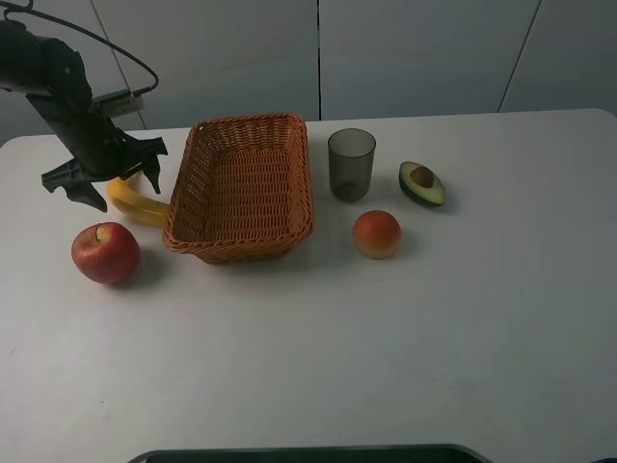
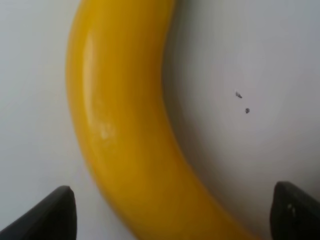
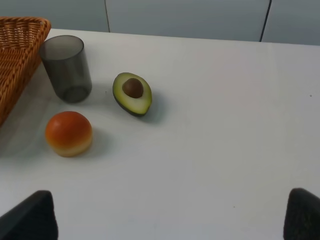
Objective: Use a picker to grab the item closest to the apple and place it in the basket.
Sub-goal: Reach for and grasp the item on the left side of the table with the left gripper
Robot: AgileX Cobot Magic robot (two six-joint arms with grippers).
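The white bench (image 1: 386, 367) carries everything. The wicker basket (image 1: 236, 253) sits toward its back edge, left of the middle, and it holds nothing, so the placing is not yet done.

My left arm reaches in over the back-left corner. The left gripper (image 1: 120, 174) hangs over the banana (image 1: 135, 204) with its jaws spread wide. In the left wrist view one dark fingertip shows on either side of the fruit and neither touches it. I judge that I am lined up for the grasp but not closed, so the squeeze, the lift and the carry over the basket's rim are all left to do.

The apple (image 1: 105, 253) lies near the left edge, nearer the front than the banana. The banana is plainly the nearest thing to it, lying between the apple and the basket's left wall. One end comes close to the wicker — whether it touches, I cannot tell.

My right gripper (image 3: 170, 217) is also parted, holding nothing, and it looks across the bench's right half.

Up close the banana (image 2: 120, 125) is a smooth, glossy, even yellow — a clean curve lying flat with no blemish. The skin looks slick and rounded, so my pads may slip if I close off-centre.
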